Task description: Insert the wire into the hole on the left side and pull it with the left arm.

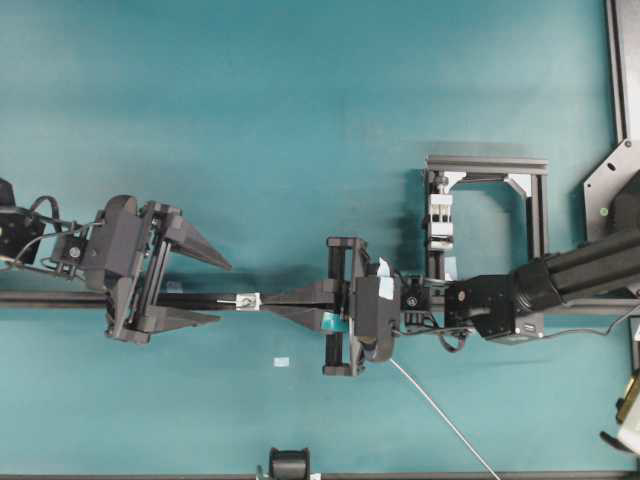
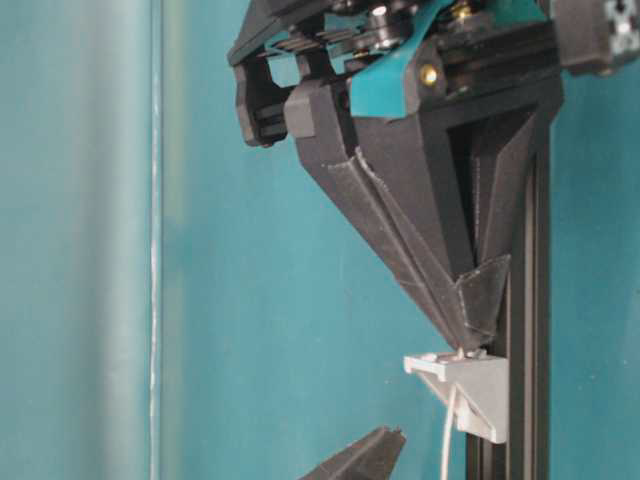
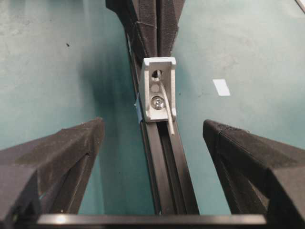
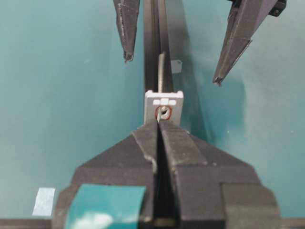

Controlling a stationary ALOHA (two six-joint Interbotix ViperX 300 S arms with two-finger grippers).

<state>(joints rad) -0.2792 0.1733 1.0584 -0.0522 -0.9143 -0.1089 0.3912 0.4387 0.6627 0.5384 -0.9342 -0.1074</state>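
down on the black rail (image 1: 200,300), left of centre, sits the small white block (image 1: 249,301), and the right gripper (image 1: 272,300) has its taped fingers pressed tight together, tips right up against the block's right face. the wire (image 3: 167,114) is pinched there and its stiff tip pokes through the hole (image 4: 164,112), showing on the left side and lying along the rail. its long tail trails off toward the near right corner of the table. the left gripper (image 1: 224,292) waits with its fingers spread wide, one on each side of the rail, tips just short of the block and not touching the wire. the risk, as i judge it: only a short stub is through, so if the left fingers close too far left they pinch nothing. and if the right lets go early, the springy wire could slip back out of the hole.
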